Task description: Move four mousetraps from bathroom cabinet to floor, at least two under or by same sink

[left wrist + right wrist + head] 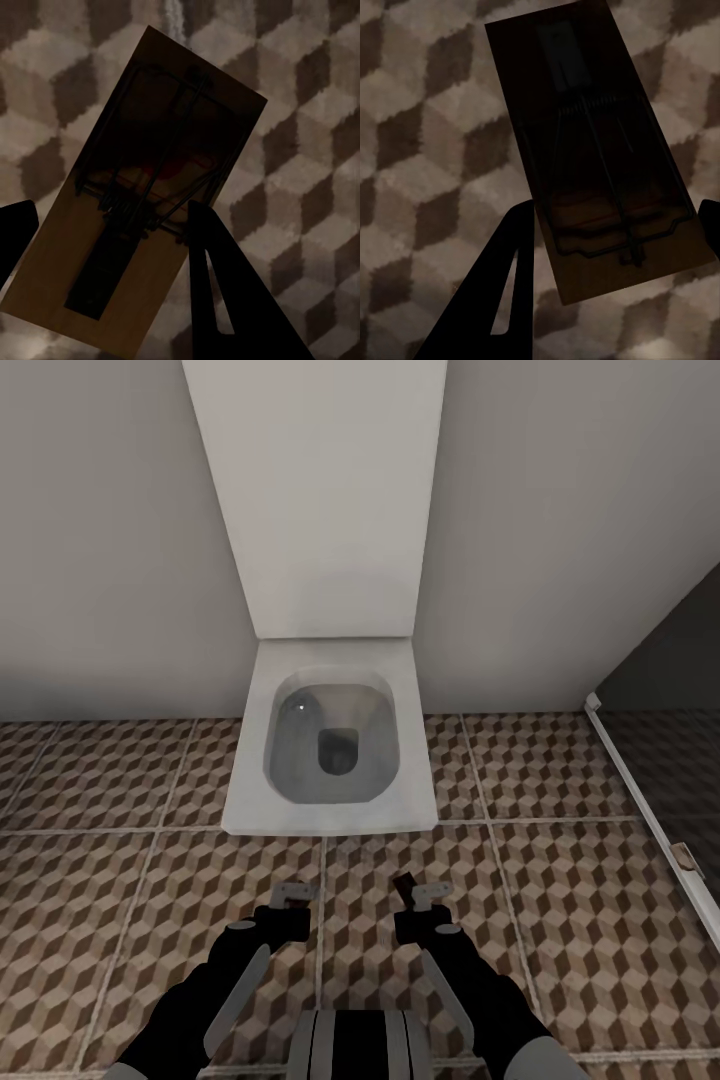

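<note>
My left gripper (292,905) is shut on a mousetrap (150,195), a tan board with dark wire and a red spot, clamped across its width between the dark fingers (225,300). A second mousetrap (592,150) is held the same way in my right gripper (415,905), which is shut on it. Both hands hang low over the cube-patterned bathroom floor (560,920), just in front of my trunk. In the head view the traps show as small dark brown pieces at the fingertips. The cabinet and the sink are out of view.
A white wall-hung toilet (330,750) with an open bowl stands straight ahead against the pale wall. A dark glass partition with a white bottom rail (650,800) runs along the right. Tiled floor stretches to both sides of the toilet.
</note>
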Controlling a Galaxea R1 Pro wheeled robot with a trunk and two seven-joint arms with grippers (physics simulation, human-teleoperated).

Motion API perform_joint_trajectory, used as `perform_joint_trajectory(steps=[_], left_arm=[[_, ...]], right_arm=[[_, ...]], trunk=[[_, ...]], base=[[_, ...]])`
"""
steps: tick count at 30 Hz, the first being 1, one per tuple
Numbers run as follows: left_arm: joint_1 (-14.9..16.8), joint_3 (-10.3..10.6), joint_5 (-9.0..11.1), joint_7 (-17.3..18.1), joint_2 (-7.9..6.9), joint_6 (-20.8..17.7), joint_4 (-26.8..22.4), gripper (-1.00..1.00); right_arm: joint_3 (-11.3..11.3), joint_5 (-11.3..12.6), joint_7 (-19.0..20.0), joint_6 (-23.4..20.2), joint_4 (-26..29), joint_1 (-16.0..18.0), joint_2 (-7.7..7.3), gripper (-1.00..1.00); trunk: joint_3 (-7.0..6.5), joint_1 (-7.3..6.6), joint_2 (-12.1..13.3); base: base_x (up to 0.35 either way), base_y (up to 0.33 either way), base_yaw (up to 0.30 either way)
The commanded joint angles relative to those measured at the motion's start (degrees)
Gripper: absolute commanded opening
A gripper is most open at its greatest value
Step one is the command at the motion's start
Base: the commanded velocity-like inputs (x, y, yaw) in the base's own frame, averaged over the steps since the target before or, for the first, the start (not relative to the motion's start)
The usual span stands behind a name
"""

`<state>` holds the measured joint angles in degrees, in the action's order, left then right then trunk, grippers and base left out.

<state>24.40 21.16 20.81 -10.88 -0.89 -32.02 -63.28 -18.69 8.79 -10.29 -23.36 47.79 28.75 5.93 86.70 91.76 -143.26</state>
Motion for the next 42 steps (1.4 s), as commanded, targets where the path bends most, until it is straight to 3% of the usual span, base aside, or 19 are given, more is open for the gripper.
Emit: perform_joint_trajectory(steps=[1,9,18,42], left_arm=[[0.03,0.2,0.61,-0.54,-0.07,-0.15,-0.09,-1.0],[0.03,0.2,0.59,-0.55,-0.05,-0.15,-0.09,-1.0],[0.03,0.2,0.59,-0.55,-0.04,-0.15,-0.09,-1.0],[0.03,0.2,0.62,-0.55,-0.02,-0.15,-0.09,-1.0]], right_arm=[[-0.22,0.7,-0.61,-0.18,0.06,0.05,-0.02,-1.0],[-0.24,0.72,-0.61,-0.21,-0.57,0.78,0.0,-1.0],[-0.2,0.84,-0.5,-3.07,-0.68,0.86,0.05,-1.0],[-0.2,0.88,-0.44,-3.26,-0.95,0.87,0.33,-1.0]], trunk=[[0.04,-0.01,-0.01],[0.04,-0.01,-0.01],[0.04,-0.01,-0.01],[0.04,-0.01,-0.01]], base=[[0.0,0.0,0.0],[0.0,0.0,0.0],[0.0,0.0,0.0],[0.0,0.0,0.0]])
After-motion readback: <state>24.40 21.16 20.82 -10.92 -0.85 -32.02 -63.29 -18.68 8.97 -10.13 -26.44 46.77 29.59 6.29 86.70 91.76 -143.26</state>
